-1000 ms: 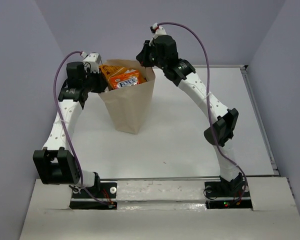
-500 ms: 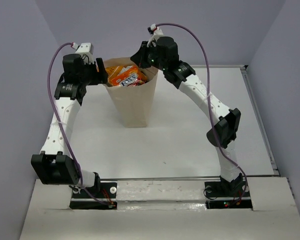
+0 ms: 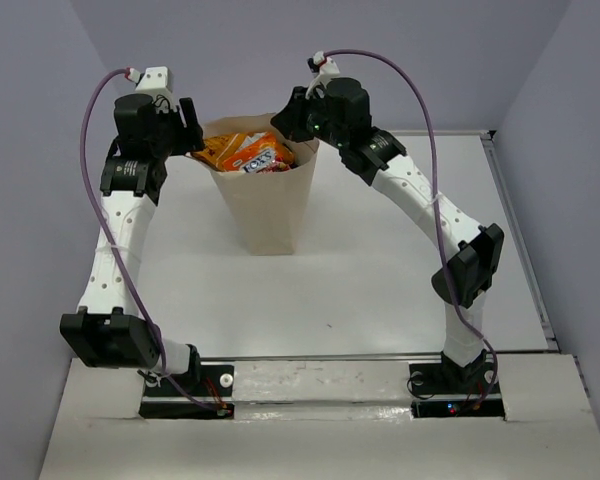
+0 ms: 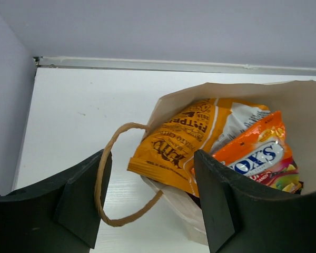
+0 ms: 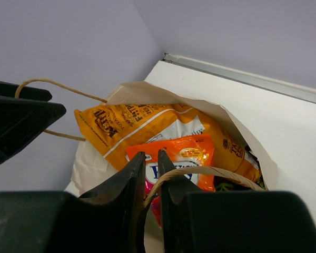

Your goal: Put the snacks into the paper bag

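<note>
The paper bag stands upright at the back middle of the table. An orange snack packet and a red-orange one stick out of its mouth. My left gripper hovers open at the bag's left rim. In the left wrist view the left cord handle loops against its left finger, and the orange packet and red-orange packet lie ahead. My right gripper is at the right rim. Its jaws are narrowly apart, with the right handle cord running between them.
White table with purple-grey walls close at the back and left. A raised rail runs along the table's back edge. The left gripper's black fingers show across the bag in the right wrist view.
My left gripper opened and lifted up and left, with the left handle still against its left finger. The bag straightened and shifted slightly right. My right gripper's jaws parted a little around the right handle.
</note>
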